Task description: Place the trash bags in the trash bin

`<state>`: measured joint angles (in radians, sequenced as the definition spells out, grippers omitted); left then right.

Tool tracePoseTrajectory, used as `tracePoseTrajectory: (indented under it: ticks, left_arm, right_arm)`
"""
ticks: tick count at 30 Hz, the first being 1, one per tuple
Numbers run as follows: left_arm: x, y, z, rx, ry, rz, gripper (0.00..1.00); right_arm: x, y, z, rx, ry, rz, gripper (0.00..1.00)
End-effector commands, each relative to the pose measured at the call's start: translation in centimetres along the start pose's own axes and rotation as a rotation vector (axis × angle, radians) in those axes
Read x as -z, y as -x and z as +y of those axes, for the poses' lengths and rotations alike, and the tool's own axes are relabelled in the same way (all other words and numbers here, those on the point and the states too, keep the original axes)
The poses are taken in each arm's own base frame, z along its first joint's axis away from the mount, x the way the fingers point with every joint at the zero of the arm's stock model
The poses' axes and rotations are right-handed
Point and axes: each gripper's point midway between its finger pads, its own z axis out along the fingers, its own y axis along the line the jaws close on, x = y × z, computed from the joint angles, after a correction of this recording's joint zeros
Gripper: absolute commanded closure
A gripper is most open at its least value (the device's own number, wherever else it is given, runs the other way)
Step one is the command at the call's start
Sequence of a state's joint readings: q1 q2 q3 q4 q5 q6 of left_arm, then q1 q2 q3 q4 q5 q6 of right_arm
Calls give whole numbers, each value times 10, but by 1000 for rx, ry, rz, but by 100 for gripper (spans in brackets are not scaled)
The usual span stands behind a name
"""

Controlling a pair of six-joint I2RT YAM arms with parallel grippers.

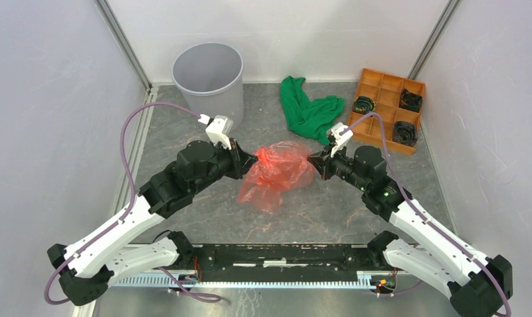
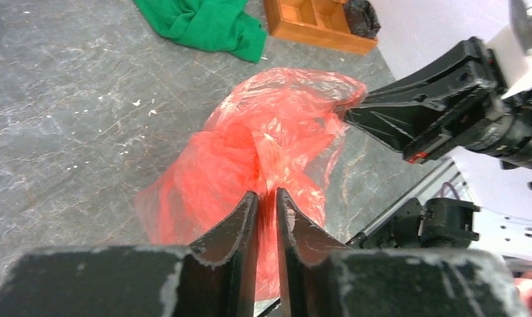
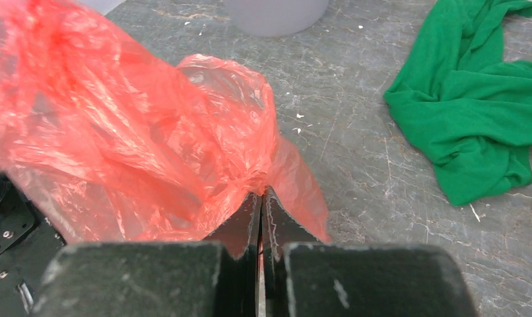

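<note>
The red-orange film trash bag (image 1: 276,173) hangs crumpled between my two grippers over the middle of the table. My left gripper (image 1: 251,162) is shut on its left side; the left wrist view shows film pinched between the fingers (image 2: 266,195). My right gripper (image 1: 312,160) is shut on its right edge, film squeezed between the closed jaws (image 3: 261,195). The bag (image 2: 263,145) fills much of the left half of the right wrist view (image 3: 118,145). The light-grey round trash bin (image 1: 208,76) stands upright and open at the back left, its base showing in the right wrist view (image 3: 276,13).
A green cloth (image 1: 306,109) lies crumpled at the back centre, also in both wrist views (image 2: 204,23) (image 3: 474,112). An orange compartment tray (image 1: 387,107) with black parts sits at the back right. Metal frame posts and white walls bound the table.
</note>
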<state>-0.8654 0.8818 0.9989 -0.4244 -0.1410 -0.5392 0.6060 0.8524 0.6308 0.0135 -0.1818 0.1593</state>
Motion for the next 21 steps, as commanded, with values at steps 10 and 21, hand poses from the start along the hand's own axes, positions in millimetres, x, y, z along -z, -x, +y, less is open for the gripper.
tracePoseTrajectory:
  ticks: [10,21]
  left_arm:
    - [-1,-37,60,-52,254,69,67]
    - [-9,-31,52,-74,236,80,67]
  right_arm:
    - [3,13,-13,17,-80,12,99]
    - [-24,76,8,48,36,-54,98]
